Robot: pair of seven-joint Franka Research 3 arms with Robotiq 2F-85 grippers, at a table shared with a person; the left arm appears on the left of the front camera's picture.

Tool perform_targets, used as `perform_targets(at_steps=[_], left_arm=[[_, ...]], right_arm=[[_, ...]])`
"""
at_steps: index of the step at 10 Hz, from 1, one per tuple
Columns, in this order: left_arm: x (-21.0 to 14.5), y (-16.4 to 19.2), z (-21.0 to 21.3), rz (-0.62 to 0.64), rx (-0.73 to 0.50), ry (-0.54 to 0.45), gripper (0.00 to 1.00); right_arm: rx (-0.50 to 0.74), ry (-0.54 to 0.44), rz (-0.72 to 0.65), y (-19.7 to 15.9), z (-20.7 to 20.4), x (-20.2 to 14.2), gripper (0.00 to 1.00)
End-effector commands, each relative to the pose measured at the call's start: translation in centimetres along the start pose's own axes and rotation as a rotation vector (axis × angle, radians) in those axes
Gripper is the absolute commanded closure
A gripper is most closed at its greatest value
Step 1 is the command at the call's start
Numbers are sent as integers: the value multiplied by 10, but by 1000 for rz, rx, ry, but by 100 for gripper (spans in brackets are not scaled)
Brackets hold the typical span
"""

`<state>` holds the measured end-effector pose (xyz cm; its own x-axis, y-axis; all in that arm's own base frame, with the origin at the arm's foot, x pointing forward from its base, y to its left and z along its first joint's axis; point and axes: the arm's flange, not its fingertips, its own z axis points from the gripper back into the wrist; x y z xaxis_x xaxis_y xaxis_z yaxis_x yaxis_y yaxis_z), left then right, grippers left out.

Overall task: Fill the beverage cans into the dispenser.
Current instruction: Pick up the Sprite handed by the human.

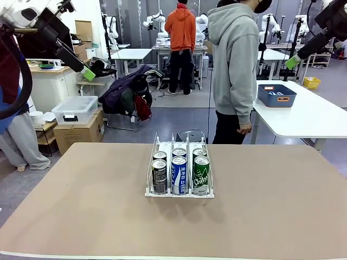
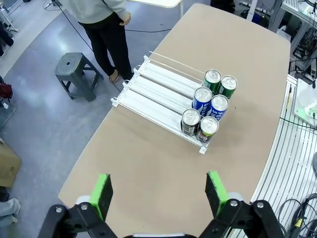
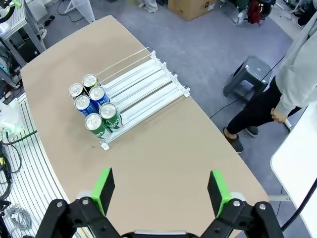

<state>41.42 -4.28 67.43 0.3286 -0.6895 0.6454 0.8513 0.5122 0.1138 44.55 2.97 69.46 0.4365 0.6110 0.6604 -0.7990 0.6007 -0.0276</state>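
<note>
**White dispenser (image 1: 179,194) holds six cans (image 1: 179,173)**

The cans stand two per lane at its front end; its back reaches the table's (image 1: 81,216) far edge. The left gripper (image 2: 158,191) and right gripper (image 3: 161,190) hang high, fingers apart, empty.

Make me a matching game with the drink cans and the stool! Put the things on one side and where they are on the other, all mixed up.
Things:
1. black cans
2. blue-and-white cans
3. green cans
4. grey stool

Places:
A. on the floor, past the far edge of the table
B. middle lane of the dispenser
C. lane on the robot's right
D. lane on the robot's left

Pairs: 1-D, 2-B, 3-C, 4-A
</note>
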Motion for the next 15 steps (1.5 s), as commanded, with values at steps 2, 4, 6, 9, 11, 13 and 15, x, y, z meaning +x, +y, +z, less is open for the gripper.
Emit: perform_targets(at_steps=[2, 4, 6, 9, 11, 13, 15], left_arm=[[0, 2, 4, -2, -3, 5, 0], [0, 2, 4, -2, -3, 5, 0], [1, 0, 1, -1, 2, -1, 0], [16, -5, 17, 39, -5, -46, 0], [20, -10, 20, 17, 12, -62, 0], [21, -15, 19, -25, -23, -61, 0], [20, -9, 24, 6, 21, -42, 0]], right_arm=[[9, 6, 2, 0, 1, 1, 0], [9, 6, 2, 0, 1, 1, 0], [9, 6, 2, 0, 1, 1, 0], [11, -34, 12, 8, 16, 5, 0], [-6, -47, 22, 13, 24, 7, 0], [-4, -50, 12, 12, 24, 6, 0], [-26, -43, 25, 12, 28, 8, 0]])
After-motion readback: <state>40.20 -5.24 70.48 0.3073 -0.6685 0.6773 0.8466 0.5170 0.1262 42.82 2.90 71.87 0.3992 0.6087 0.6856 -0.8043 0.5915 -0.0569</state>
